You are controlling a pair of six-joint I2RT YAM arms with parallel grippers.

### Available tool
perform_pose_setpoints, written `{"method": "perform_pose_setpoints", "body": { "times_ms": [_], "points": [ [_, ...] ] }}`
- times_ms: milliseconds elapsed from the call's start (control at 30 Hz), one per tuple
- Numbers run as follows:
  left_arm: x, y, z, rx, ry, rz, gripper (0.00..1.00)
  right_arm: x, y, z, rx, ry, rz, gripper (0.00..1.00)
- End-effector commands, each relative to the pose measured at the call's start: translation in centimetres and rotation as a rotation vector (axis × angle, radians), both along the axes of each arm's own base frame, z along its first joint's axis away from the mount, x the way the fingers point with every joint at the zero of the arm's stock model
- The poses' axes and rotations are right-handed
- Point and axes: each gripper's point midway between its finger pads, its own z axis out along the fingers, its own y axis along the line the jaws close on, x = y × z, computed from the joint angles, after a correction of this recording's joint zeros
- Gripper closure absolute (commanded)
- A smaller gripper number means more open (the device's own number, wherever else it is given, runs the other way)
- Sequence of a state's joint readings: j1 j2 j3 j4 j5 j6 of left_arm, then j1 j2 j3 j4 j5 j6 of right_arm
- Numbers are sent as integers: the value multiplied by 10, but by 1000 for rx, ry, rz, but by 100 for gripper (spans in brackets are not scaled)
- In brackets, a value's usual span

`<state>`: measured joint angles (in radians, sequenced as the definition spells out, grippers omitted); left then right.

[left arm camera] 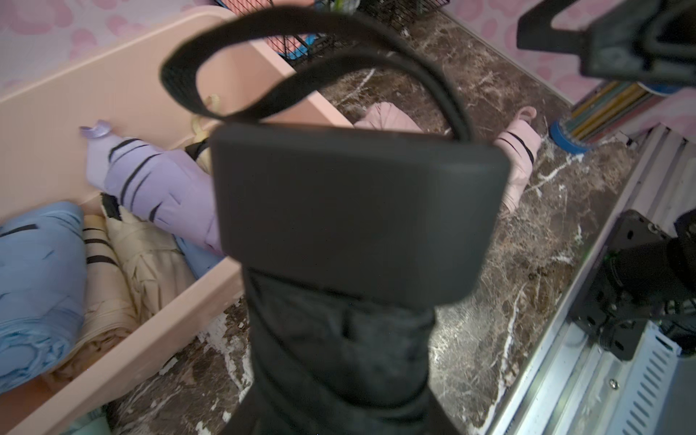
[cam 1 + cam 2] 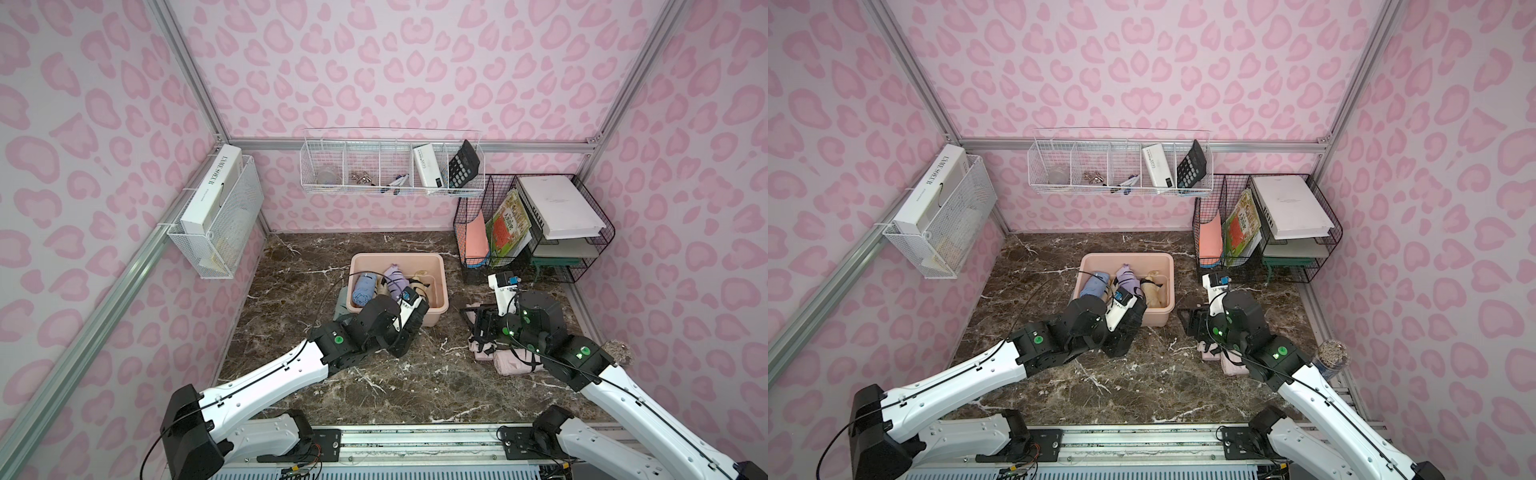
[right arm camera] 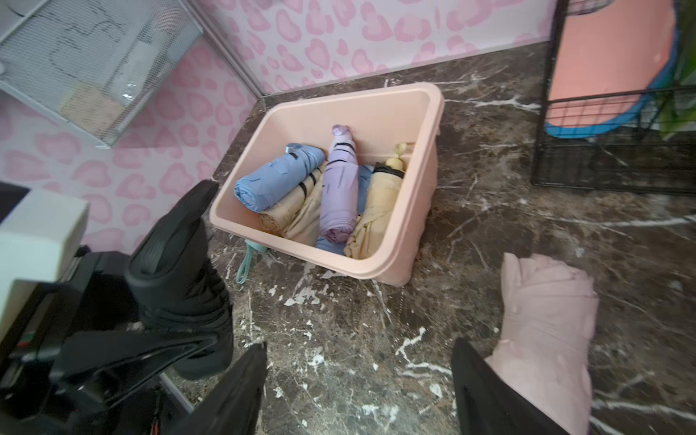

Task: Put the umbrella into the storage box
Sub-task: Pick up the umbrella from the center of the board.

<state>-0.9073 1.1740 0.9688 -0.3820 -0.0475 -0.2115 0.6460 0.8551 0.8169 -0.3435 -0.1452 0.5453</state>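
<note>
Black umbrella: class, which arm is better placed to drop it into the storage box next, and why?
Left. The left gripper is shut on the black umbrella, close to the storage box. The right gripper is open and empty, beside a pink umbrella lying on the table.

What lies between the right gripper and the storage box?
Between right gripper and storage box: only bare marble tabletop, shown in the right wrist view; pink umbrella lies aside.
</note>
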Motion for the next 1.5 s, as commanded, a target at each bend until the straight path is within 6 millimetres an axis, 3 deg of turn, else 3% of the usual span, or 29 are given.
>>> {"method": "perform_pose_setpoints", "body": {
  "times_ms": [0, 133, 300, 567, 833, 1033, 1333, 1400, 1467],
  "points": [
    [11, -6, 22, -86, -17, 43, 100, -2, 28, 33, 122, -68, 130, 28],
    [17, -6, 25, -91, -8, 70, 100, -1, 49, 49, 210, -80, 197, 26],
    [22, -5, 24, -97, 5, 92, 100, -1, 77, 52, 241, -81, 261, 25],
    [24, -7, 24, -96, 8, 96, 100, 6, 102, 44, 282, -53, 272, 26],
    [24, -5, 24, -92, 9, 102, 100, 16, 123, 30, 268, -9, 267, 33],
    [24, -3, 25, -88, 6, 107, 100, 20, 135, 21, 272, 23, 272, 45],
    [24, 2, 27, -74, -3, 118, 100, 22, 143, 15, 293, 62, 271, 71],
    [24, 3, 29, -80, -4, 119, 86, 24, 144, 15, 293, 68, 265, 77],
    [23, 5, 31, -85, -5, 117, 65, 25, 144, 14, 290, 71, 262, 81]
  ]
}}
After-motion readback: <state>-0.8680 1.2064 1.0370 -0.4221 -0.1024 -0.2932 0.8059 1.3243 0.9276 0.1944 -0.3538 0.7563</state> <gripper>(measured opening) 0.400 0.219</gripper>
